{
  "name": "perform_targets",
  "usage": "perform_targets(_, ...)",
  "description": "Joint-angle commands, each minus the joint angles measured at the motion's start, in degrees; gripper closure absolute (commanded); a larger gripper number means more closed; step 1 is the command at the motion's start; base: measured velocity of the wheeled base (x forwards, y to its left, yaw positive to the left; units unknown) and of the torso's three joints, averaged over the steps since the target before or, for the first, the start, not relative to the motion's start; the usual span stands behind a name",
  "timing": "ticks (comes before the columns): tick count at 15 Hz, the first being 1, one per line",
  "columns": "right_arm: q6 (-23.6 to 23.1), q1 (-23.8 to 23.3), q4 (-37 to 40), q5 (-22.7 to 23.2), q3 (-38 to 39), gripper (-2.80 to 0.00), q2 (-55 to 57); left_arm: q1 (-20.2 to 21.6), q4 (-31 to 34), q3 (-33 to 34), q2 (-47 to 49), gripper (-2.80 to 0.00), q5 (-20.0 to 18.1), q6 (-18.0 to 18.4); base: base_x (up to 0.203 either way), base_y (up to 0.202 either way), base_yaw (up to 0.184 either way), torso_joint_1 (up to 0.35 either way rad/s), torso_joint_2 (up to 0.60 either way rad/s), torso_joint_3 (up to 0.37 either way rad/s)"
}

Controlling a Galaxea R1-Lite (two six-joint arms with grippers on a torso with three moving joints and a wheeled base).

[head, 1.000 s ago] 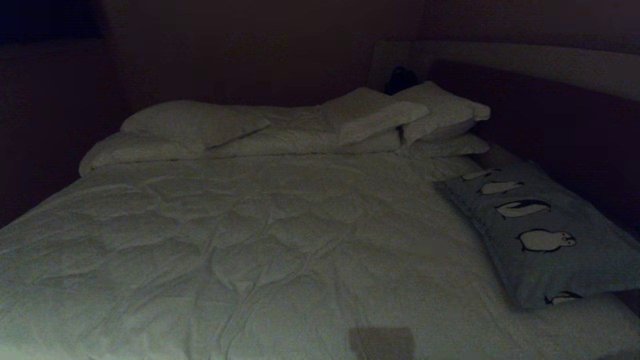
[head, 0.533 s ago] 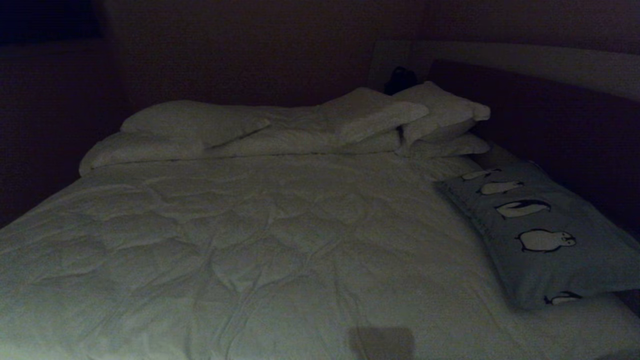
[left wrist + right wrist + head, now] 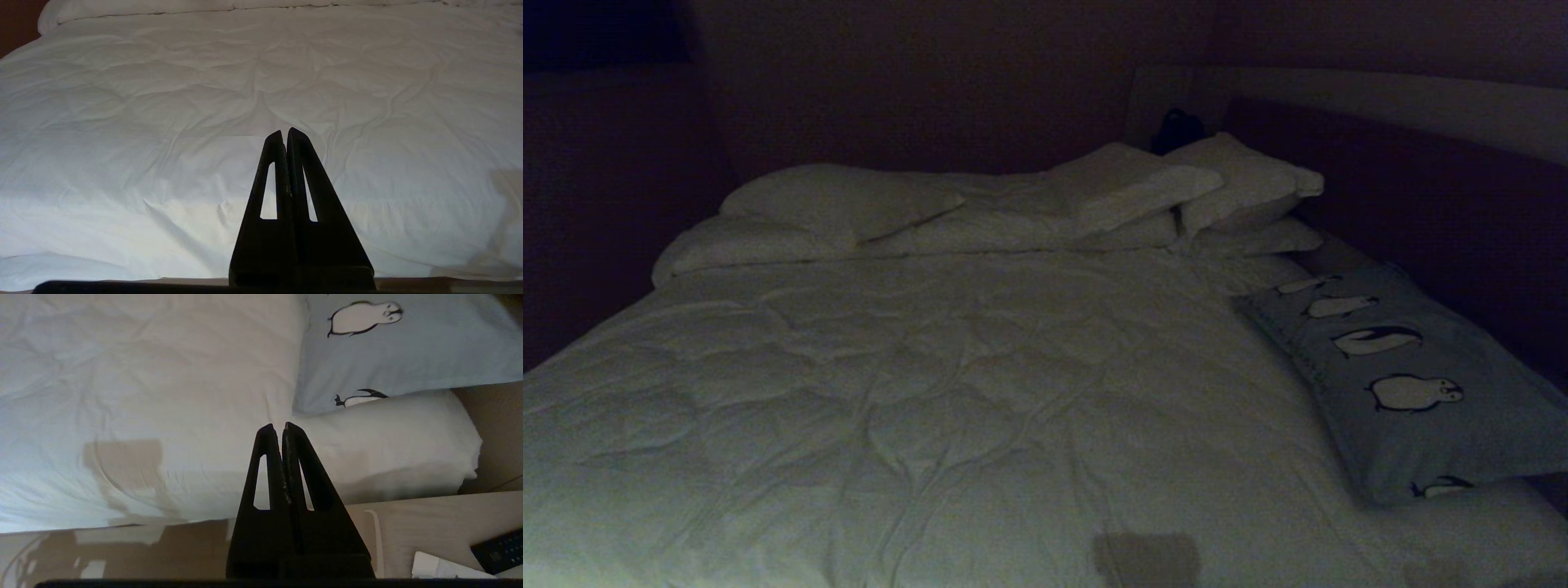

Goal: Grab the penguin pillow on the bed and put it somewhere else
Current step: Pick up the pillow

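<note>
The penguin pillow (image 3: 1421, 384), pale blue-grey with a row of black-and-white penguins, lies along the right edge of the bed (image 3: 947, 392), on the white bedding. In the right wrist view the penguin pillow (image 3: 408, 351) is a short way ahead of my right gripper (image 3: 278, 426), which is shut, holds nothing and hangs over the bed's near edge. My left gripper (image 3: 284, 132) is shut and empty, low at the near edge facing the white duvet (image 3: 204, 102). Neither arm shows in the head view.
Plain white pillows (image 3: 1111, 196) are piled at the far end against the dark headboard (image 3: 1421, 188). A pale wooden surface (image 3: 429, 526) runs beside the bed, with a dark remote control (image 3: 500, 549) and a white object (image 3: 441, 567) on it.
None in the head view: bed and penguin pillow lie as before, and no arm has come into sight.
</note>
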Motion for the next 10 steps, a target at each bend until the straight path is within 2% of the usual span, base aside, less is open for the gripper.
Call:
perform_targets(1, 0.97, 0.02, -13.95, -0.03, -2.41, 0.00, 13.06, 0.01, -0.01, 0.00, 0.00, 0.00, 0.02, -0.01, 0.000, 0.000, 0.000, 0.000, 0.00, 0.000)
perform_targets(4, 4.16, 0.02, -17.11, 0.02, -9.31, 0.00, 23.01, 0.01, -0.01, 0.00, 0.00, 0.00, 0.02, -0.01, 0.000, 0.000, 0.000, 0.000, 0.00, 0.000)
perform_targets(10, 8.12, -0.50, -17.87, 0.12, -22.89, 0.00, 40.44, 0.01, -0.01, 0.00, 0.00, 0.00, 0.02, -0.01, 0.000, 0.000, 0.000, 0.000, 0.00, 0.000)
